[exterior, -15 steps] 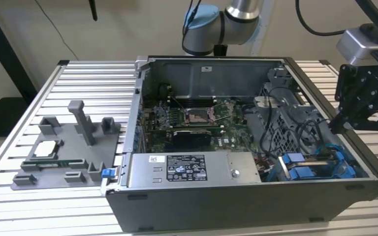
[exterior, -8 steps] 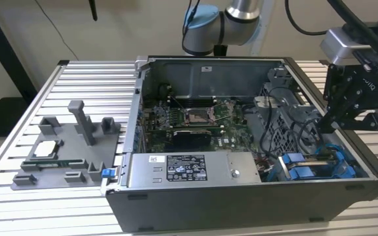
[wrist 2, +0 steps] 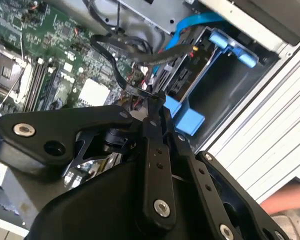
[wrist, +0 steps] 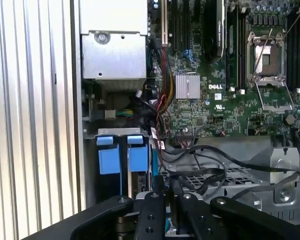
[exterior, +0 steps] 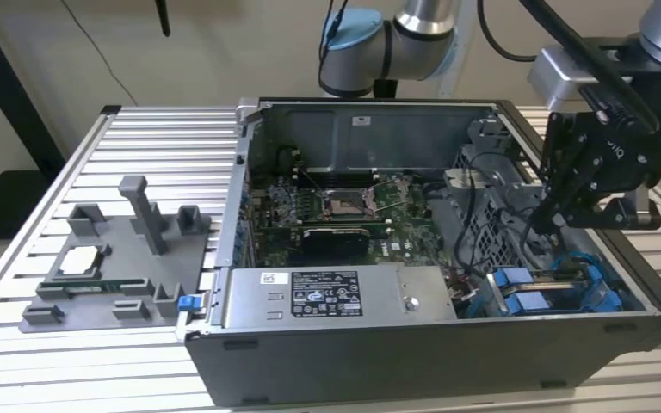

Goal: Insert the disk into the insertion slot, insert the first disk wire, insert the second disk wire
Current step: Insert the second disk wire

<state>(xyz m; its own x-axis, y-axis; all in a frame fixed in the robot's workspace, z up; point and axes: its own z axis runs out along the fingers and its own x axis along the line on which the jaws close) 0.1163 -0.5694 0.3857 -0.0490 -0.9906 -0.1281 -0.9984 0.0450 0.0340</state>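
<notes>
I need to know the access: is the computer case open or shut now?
Open. The circuit board and the cables show plainly inside the case, with no cover over them.

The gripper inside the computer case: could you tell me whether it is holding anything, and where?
The gripper is pinched shut on a black cable, near its connector end.

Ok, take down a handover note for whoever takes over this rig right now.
Gripper: shut on a black wire, poised above the drive bay.
Disk: two blue carriers sit side by side in the bay; I cannot tell which holds the disk.
Done: disk insertion, apparently.
Left: the wires; whether either is plugged in is hidden.
</notes>
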